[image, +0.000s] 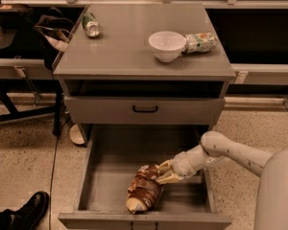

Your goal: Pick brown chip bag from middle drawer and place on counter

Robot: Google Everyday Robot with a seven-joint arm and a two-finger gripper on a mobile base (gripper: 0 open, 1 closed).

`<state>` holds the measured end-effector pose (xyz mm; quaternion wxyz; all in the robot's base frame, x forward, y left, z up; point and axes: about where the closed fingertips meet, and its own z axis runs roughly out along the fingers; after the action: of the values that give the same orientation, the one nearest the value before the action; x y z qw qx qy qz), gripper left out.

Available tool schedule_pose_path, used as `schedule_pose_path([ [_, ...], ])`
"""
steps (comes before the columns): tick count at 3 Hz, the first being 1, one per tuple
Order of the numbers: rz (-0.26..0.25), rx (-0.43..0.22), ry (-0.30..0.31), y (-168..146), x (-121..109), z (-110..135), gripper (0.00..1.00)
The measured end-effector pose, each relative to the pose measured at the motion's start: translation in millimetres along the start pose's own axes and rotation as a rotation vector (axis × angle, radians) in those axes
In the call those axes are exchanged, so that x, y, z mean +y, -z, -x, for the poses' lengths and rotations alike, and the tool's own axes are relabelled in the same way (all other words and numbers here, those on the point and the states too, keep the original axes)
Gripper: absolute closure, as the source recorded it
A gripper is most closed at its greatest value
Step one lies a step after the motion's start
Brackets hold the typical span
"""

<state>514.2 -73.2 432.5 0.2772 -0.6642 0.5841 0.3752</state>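
Note:
The brown chip bag (143, 193) lies in the open middle drawer (110, 166), near its front edge, one tan end toward the front. My gripper (159, 173) reaches down into the drawer from the right, and its fingers touch the bag's upper right end. The white arm runs from the lower right. The grey counter (125, 42) is the cabinet's top, above the drawers.
On the counter stand a white bowl (167, 45), a green-and-white packet (200, 42) beside it and a green can (90, 24) lying at the back left. A shut drawer with a black handle (145, 109) sits above the open one. A black shoe (31, 209) is at the lower left.

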Motion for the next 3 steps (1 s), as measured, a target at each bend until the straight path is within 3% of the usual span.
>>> schedule_pose_path([
  [1,0.006,-0.012,0.022,-0.4,-0.1,10.4,1.00],
  [3,-0.004,-0.043,0.096,45.7,10.1,82.5,1.00],
])
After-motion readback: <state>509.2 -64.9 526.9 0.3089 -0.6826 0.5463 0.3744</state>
